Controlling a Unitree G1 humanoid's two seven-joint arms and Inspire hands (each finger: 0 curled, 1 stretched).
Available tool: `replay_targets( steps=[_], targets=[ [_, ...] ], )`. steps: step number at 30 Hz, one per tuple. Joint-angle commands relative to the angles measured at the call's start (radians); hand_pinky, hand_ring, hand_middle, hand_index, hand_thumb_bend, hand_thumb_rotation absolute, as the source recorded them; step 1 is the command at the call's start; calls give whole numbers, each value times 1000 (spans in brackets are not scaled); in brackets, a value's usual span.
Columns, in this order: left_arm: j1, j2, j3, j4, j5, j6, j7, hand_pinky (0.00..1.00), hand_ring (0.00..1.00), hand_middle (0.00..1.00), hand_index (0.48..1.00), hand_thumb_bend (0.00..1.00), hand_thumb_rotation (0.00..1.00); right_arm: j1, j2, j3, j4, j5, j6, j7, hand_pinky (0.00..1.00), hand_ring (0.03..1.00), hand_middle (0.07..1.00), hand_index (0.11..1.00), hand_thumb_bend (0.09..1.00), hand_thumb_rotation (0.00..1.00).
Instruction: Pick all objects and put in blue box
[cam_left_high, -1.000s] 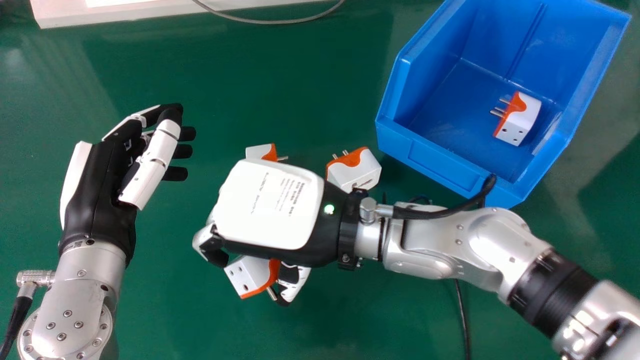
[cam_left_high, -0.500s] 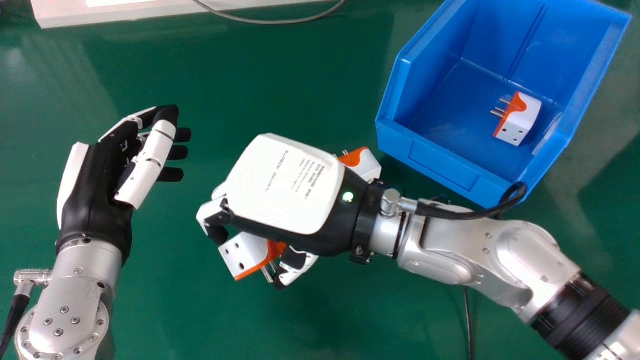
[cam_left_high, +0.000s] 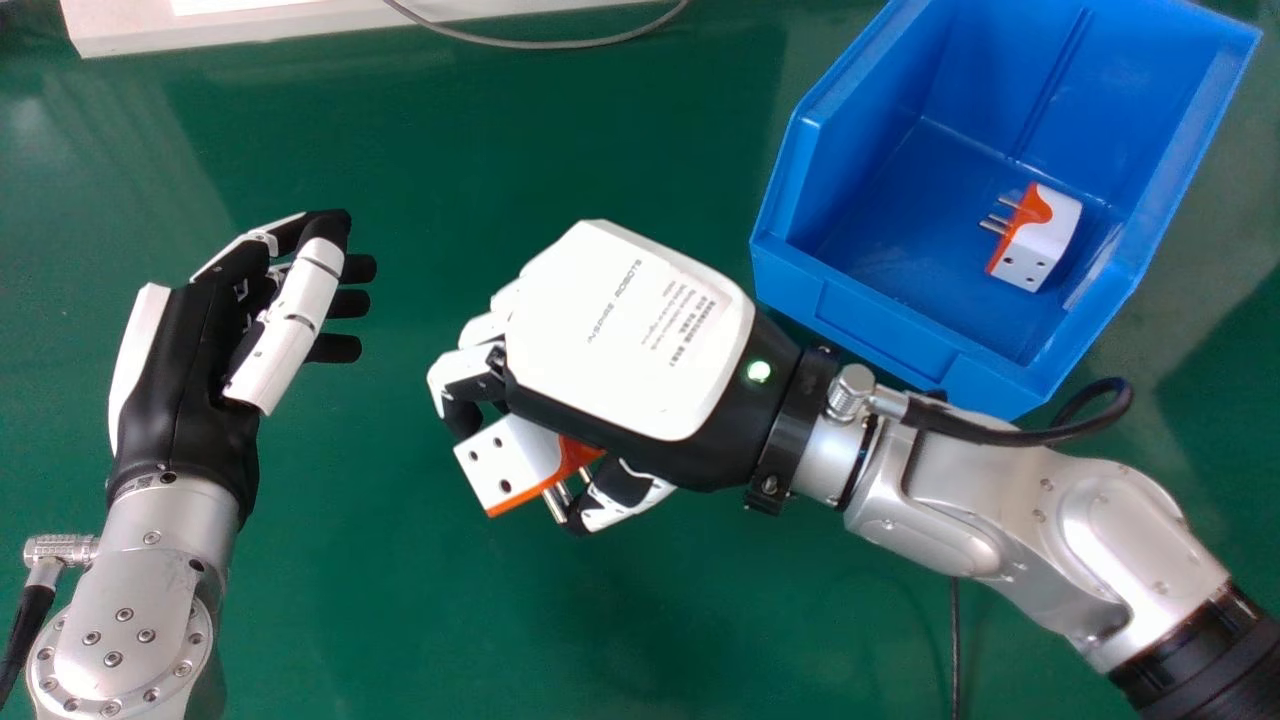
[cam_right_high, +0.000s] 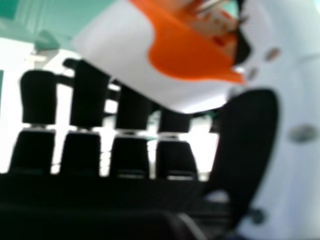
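Observation:
My right hand (cam_left_high: 630, 330) is over the middle of the table, its fingers and thumb curled round a white and orange plug adapter (cam_left_high: 511, 460) with metal pins. In the right hand view the adapter (cam_right_high: 187, 55) lies between the fingers and thumb of my right hand (cam_right_high: 245, 145). At the left, my left hand (cam_left_high: 190, 370) has loosely bent fingers and holds nothing. The blue box (cam_left_high: 870, 315) stands at the upper right, with another adapter (cam_left_high: 1040, 238) lying on its floor.
A white board edge (cam_left_high: 250, 28) and a grey cable (cam_left_high: 540, 44) are at the far side of the green table (cam_left_high: 400, 600). A black cable (cam_left_high: 955, 640) runs below the right forearm.
My right hand has moved up and to the right with the adapter in it, and now covers the place of the loose adapters seen before. The left hand has shifted slightly left.

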Motion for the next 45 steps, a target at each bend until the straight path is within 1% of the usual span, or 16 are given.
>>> replay_targets(
  steps=[1,4,8,14,16,20,24,26,27,31,37,40,42,45],
  targets=[
    [-19,9,9,0,-5,-21,0,622,706,712,762,371,691,5,-5,-35,-38,25,-2,-15,340,393,490,516,497,1],
    [-25,10,13,10,-7,-21,-1,622,706,711,762,372,690,14,-15,-61,-52,54,-1,6,348,392,493,520,497,0],
    [-29,13,13,7,-5,-14,-3,622,705,711,762,372,690,32,-29,-97,-82,107,8,56,362,401,488,501,499,0],
    [-31,24,20,13,-8,-12,-10,621,703,711,762,369,689,68,-34,-148,-141,135,37,92,364,414,487,480,501,0],
    [-32,27,23,9,-9,-5,-13,621,703,711,762,369,689,83,-32,-162,-160,128,52,91,363,416,487,479,501,0],
    [-37,34,27,11,-13,4,-18,621,703,712,762,370,689,103,-43,-189,-191,85,66,55,359,422,489,474,501,0],
    [-36,39,29,-3,-19,19,-19,622,703,713,762,371,690,111,-50,-206,-201,56,67,24,358,424,490,476,501,0],
    [-36,43,35,5,-25,18,-22,623,703,713,762,373,690,120,-63,-230,-219,63,73,27,357,426,490,477,501,0],
    [-37,44,36,5,-26,21,-23,624,704,714,762,374,691,130,-70,-247,-234,78,83,43,356,427,490,478,501,0],
    [-40,46,41,-5,-28,35,-26,625,704,713,762,376,692,168,-85,-301,-287,109,130,92,352,432,494,475,500,0],
    [-39,50,48,-1,-34,35,-34,633,710,716,764,379,693,189,-115,-359,-305,90,175,97,346,439,499,465,500,0],
    [-36,50,49,-4,-37,36,-34,636,712,718,765,380,693,193,-133,-384,-304,72,201,101,345,440,501,464,500,0],
    [-35,49,50,0,-37,31,-34,642,715,721,767,379,693,197,-141,-396,-303,54,225,96,343,440,503,463,499,0],
    [-38,50,54,4,-40,30,-35,644,716,722,768,379,693,200,-150,-410,-291,37,255,85,342,442,502,463,499,0]
  ],
)
